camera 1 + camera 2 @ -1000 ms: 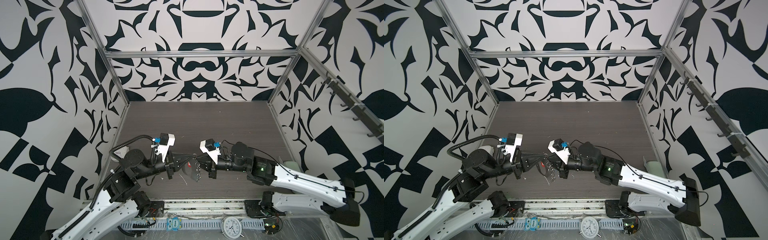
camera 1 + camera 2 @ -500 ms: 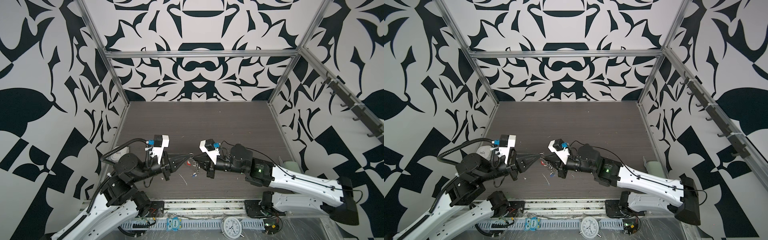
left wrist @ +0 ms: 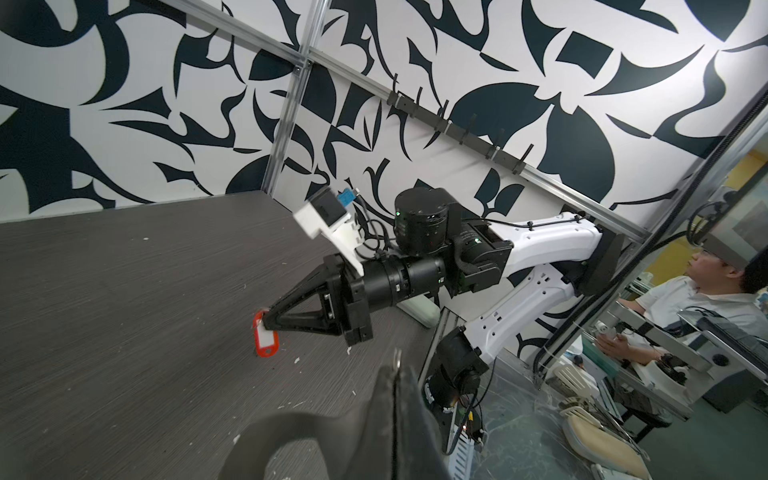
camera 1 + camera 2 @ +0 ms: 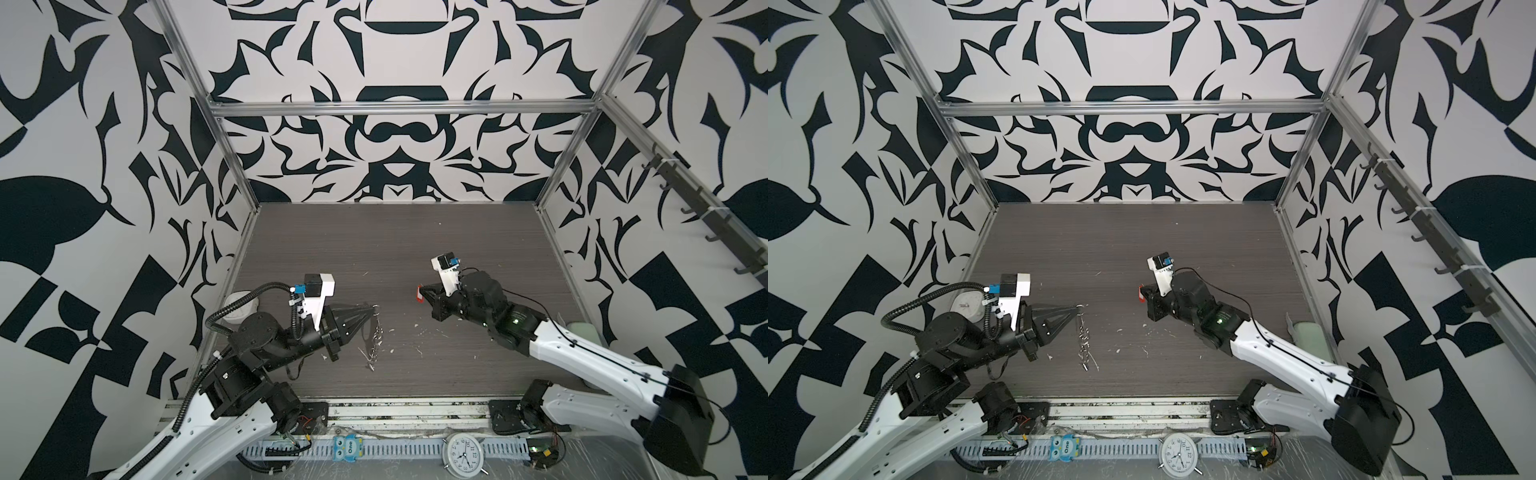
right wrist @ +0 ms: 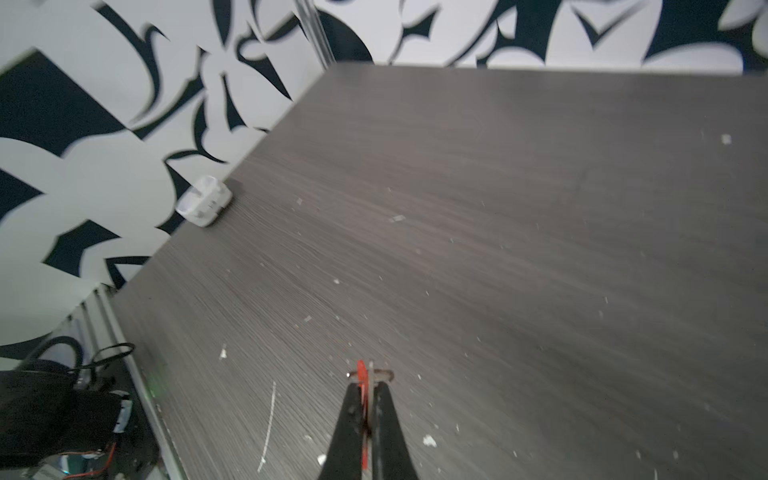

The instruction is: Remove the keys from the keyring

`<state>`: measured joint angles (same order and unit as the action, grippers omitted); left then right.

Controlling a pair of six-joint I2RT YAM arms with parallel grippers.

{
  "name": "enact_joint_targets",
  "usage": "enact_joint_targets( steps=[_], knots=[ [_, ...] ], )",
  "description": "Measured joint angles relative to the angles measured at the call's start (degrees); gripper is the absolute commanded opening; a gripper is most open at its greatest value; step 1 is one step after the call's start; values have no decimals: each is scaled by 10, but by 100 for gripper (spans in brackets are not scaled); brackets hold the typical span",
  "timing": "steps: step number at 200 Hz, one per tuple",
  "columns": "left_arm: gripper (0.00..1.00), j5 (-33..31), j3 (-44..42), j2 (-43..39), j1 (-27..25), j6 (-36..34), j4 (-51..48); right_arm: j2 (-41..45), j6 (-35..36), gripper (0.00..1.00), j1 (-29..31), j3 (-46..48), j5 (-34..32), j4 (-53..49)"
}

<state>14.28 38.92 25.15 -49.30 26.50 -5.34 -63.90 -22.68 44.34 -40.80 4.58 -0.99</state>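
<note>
Hanging from the pinched-together tips of the left gripper [image 4: 371,308], left of centre in both top views, the keyring [image 4: 376,332] trails downward as a thin string of small silver clips above the worktop [image 4: 395,249]. Whether its lowest end touches the surface cannot be told. In the left wrist view the same gripper [image 3: 397,372] fills the lower middle of the frame, dark and blurred, with a sliver of metal showing at its tip.

Right of centre in the top views, well apart from the keyring, the right gripper [image 4: 1143,293] is clamped on the red-orange tag [image 4: 1138,294]. In the left wrist view the tag [image 3: 266,340] hangs below the gripper tips, clear of the worktop. In the right wrist view it [image 5: 362,380] stands edge-on between the two dark fingers [image 5: 349,419], with a small split ring [image 5: 384,375] just past them.
</note>
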Motion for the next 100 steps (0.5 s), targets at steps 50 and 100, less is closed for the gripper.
enact_joint_targets(
  steps=[50, 100],
  knots=[
    [0, -16, -10, -3, 0, 0, 2, -104, -52, 0, -36, 47, 24, -45],
    [0, -22, -10, 2, 0, 3, 14, -139, -76, 45, -49, 51, 28, -52]
  ],
)
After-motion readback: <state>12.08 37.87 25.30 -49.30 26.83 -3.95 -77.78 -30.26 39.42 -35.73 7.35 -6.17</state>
